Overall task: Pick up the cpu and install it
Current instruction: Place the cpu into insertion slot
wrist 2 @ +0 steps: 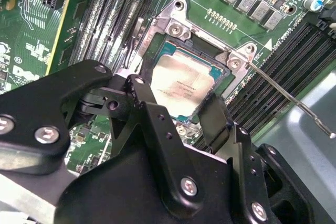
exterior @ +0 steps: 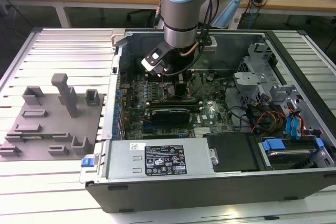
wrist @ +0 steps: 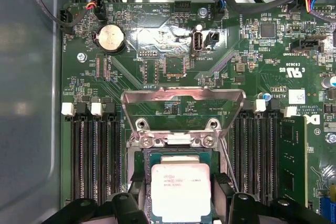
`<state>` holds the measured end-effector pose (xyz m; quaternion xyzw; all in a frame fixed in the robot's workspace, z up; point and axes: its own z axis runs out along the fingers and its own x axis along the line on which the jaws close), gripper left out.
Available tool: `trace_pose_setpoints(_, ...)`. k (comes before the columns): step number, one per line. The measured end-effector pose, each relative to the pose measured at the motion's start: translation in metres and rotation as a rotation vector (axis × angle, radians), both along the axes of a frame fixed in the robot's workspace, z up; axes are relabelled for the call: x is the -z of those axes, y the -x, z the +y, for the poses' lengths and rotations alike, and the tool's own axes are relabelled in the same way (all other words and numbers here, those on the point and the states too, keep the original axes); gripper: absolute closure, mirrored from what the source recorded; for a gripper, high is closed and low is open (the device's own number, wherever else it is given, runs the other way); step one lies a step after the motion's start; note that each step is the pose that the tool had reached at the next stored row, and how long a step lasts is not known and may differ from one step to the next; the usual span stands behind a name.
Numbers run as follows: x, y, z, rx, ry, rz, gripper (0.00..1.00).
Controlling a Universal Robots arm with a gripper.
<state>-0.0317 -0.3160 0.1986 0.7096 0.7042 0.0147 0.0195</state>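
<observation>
Markings noted: the cpu (wrist: 181,192) carries fine dark print on its silvery lid. The green motherboard (wrist: 173,51) bears white lettering throughout and a small white sticker (wrist: 296,96). A black-and-white label (exterior: 164,160) sits on the grey cover at the front of the computer case (exterior: 210,192), which lies open on the counter (exterior: 42,187). The pincer (wrist 2: 177,95) is lowered inside the case and straddles the cpu, which lies flat directly between its two sides within the black socket frame (wrist: 137,153). I cannot tell whether it is clenched on the chip or released. Just beyond the pincer the metal bracket (wrist: 184,98) stands swung open, and a round battery (wrist: 111,37) lies farther off.
</observation>
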Motion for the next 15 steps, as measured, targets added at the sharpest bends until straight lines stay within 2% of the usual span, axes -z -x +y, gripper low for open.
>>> trace_pose_setpoints(2, -0.0001, 0.0, 0.0, 0.0, 0.0003, 0.0002, 0.4)
trace_pose_setpoints(3, -0.0001, 0.0, -0.0001, 0.0, 0.0003, 0.0002, 0.46)
trace_pose_setpoints(15, -0.0001, -0.0015, 0.0, 0.0, 0.0001, 0.0001, 0.46)
